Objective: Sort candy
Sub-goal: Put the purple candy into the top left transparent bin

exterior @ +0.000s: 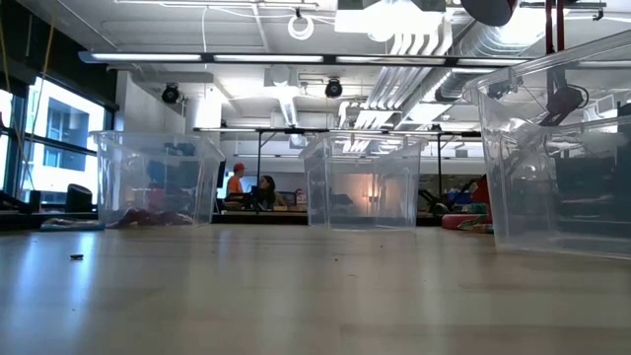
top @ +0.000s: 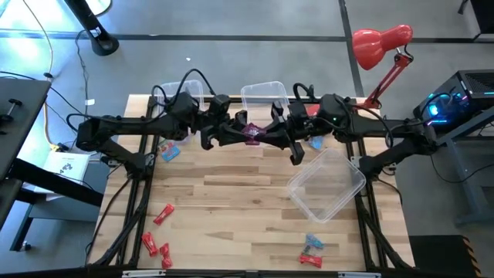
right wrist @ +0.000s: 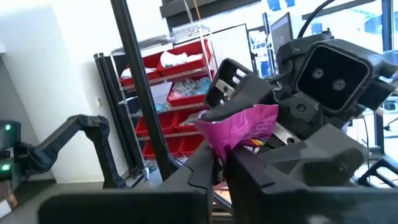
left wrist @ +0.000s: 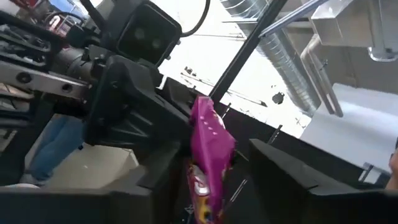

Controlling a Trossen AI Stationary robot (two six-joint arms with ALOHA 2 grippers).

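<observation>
While you are reading the high view, note that both arms are meeting above the far half of the counter (top: 255,193), and a purple candy packet (top: 252,133) is hanging in the air between the left hand (top: 241,131) and the right hand (top: 266,133), just in front of the middle bin (top: 266,94). Its long axis cannot be judged from above. Red candies (top: 157,232) are lying near the front left corner, blue candies (top: 312,249) near the front right, and an upright, angled bin (top: 328,184) is resting at the right.

At counter height, neither hand nor packet is showing; you are seeing only three clear bins (exterior: 360,182) standing on the wood.

Through the left wrist camera, the packet (left wrist: 210,162) is standing roughly lengthwise along the hand's reach, its lower end between this hand's fingers and its upper end meeting the other arm's hand. Whether the left hand is gripping or merely bracketing it, you cannot tell.

Through the right wrist camera, the right hand (right wrist: 222,158) is pinching the crumpled packet (right wrist: 239,127), whose free end is pointing toward the left hand (right wrist: 249,93).

As a judgement: this is a mid-air transfer, so if one hand is releasing before the other is gripping firmly, the packet is likely to drop short of the bin; a pull from both sides could tear the wrapper.
</observation>
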